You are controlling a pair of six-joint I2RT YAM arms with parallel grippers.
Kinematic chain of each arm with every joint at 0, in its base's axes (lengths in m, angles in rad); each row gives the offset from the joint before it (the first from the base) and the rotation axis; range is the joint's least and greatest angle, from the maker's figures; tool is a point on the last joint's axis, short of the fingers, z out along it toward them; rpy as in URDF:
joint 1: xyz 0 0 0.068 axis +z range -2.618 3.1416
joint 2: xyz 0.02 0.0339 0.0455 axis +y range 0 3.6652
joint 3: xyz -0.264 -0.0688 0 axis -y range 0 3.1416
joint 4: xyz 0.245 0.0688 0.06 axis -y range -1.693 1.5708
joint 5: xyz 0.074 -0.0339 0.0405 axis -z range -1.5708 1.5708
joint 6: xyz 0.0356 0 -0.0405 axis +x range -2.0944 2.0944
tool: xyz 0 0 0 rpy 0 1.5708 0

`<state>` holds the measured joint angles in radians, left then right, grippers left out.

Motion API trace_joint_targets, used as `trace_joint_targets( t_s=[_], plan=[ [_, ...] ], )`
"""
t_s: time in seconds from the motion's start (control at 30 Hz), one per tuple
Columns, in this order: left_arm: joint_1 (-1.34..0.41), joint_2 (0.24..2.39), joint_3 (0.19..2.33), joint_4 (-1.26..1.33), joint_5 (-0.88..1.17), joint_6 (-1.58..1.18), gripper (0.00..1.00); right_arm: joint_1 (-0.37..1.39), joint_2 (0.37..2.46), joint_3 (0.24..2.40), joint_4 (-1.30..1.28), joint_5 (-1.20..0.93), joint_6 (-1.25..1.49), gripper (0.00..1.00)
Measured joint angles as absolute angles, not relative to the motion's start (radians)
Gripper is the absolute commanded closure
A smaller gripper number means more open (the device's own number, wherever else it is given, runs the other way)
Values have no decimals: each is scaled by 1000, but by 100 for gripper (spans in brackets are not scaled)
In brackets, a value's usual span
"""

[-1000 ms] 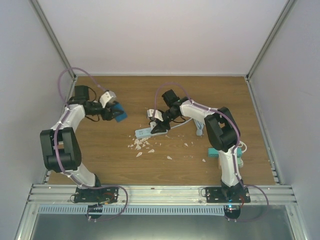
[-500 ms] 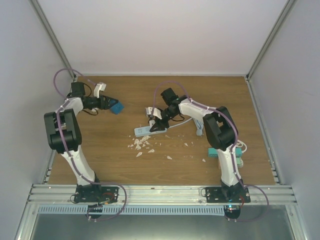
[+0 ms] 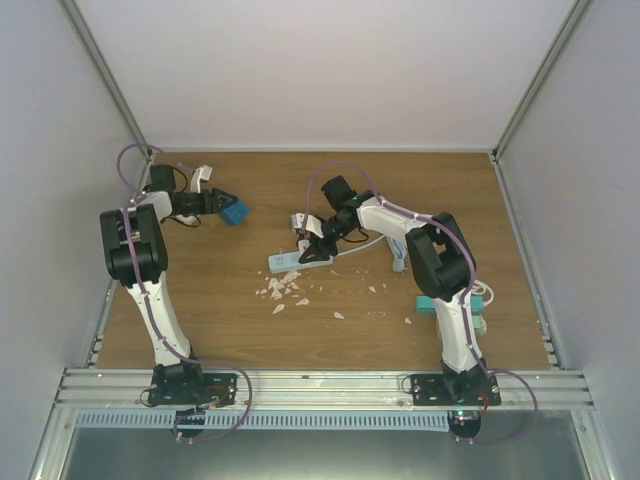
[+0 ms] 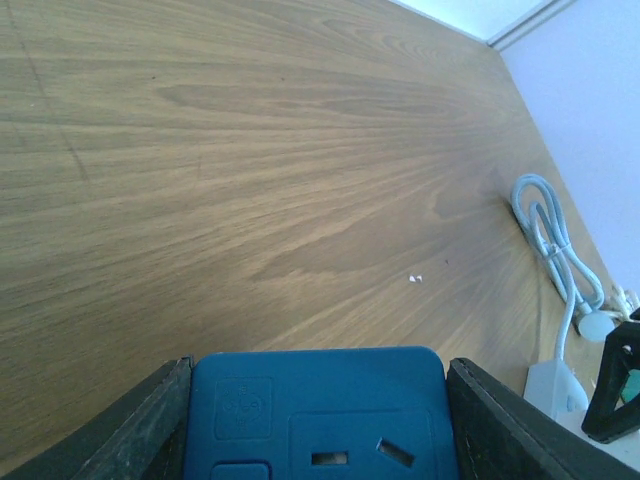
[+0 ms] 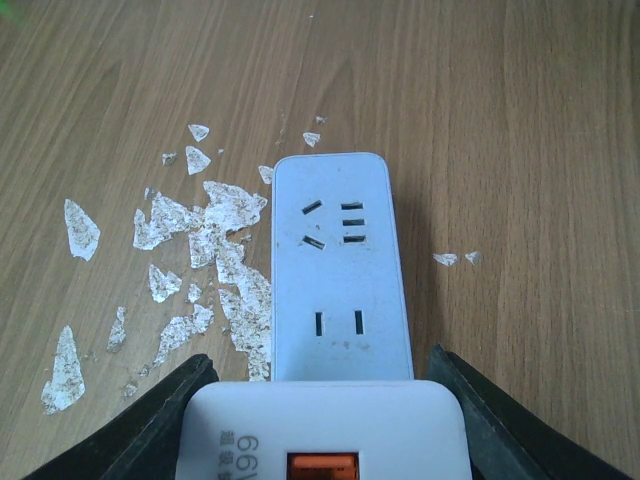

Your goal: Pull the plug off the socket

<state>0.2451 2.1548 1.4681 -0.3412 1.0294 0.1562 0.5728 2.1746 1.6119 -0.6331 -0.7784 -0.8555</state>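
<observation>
Gripping the plug (image 5: 320, 430) between both fingers, the right end effector (image 3: 314, 245) sits low over the middle of the surface (image 3: 200, 300), clenched on the white body whose orange port faces its camera. The plug rests over the near end of the strip (image 5: 340, 260); whether its pins are fully seated is hidden beneath it. From this end effector the strip runs straight ahead, its long axis in line with the fingers. In the top view that axis lies roughly left to right, with the free end tilted slightly toward the arm bases. The pull should probably go up and away from the strip's face rather than along its length. Nothing pins the strip down, so it could well lift or slide with the plug. White flakes (image 5: 210, 250) lie scattered just beside the strip. The left end effector (image 4: 318, 440) is well apart at the far left, clenched on a blue block (image 4: 330, 390) with socket holes. That leaves the right arm by far the nearer. A looped white cable (image 4: 548, 235) lies on the wood.
</observation>
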Motion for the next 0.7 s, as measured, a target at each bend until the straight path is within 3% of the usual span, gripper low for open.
trace_joint_targets(
  t_s=[0.17,0.3,0.47,0.7],
  plan=[
    [249,2180,1488,-346,1012,141,37,573,2175,1612,-633,-778,-855,88],
    [251,2180,1507,-356,980,149,24,573,2175,1612,-633,-779,-855,88],
    [260,2180,1523,-361,949,167,14,573,2175,1612,-632,-779,-855,86],
    [264,2178,1523,-378,907,202,12,573,2175,1614,-634,-779,-855,78]
  ],
)
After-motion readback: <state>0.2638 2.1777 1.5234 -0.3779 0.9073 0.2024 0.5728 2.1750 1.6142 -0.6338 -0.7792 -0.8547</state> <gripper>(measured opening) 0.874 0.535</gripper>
